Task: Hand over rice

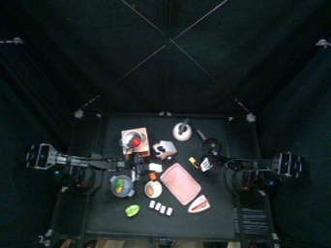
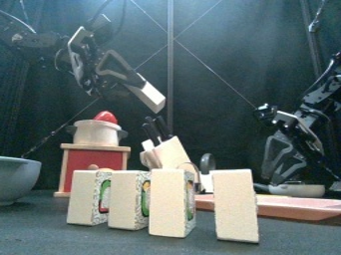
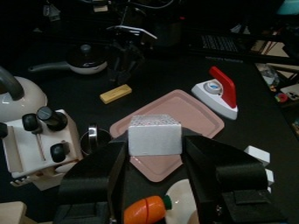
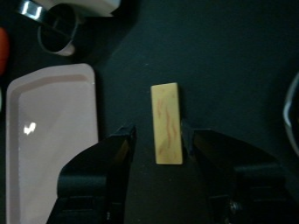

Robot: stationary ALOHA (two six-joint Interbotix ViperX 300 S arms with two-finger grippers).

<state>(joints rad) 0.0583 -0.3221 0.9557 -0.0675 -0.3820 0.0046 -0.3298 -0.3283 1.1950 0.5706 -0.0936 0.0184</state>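
My left gripper (image 3: 155, 162) is shut on the rice, a white block (image 3: 155, 138), and holds it above the table over the near corner of a pink plate (image 3: 198, 122). In the front view the rice (image 2: 167, 153) hangs tilted above a row of blocks. In the top view it (image 1: 163, 147) is at the table's middle. My right gripper (image 4: 166, 150) is open and empty, with its jaws either side of a yellow bar (image 4: 169, 122) lying on the table. The right arm (image 2: 300, 125) is at the right.
Several white blocks (image 2: 173, 202) stand at the front edge. A pink tray (image 1: 181, 184) lies front of middle. A toy stove (image 3: 35, 131), a pan (image 3: 84, 63), a red-and-white piece (image 3: 219, 92) and a carrot (image 3: 152, 210) surround the plate. A bowl (image 2: 14, 179) sits front left.
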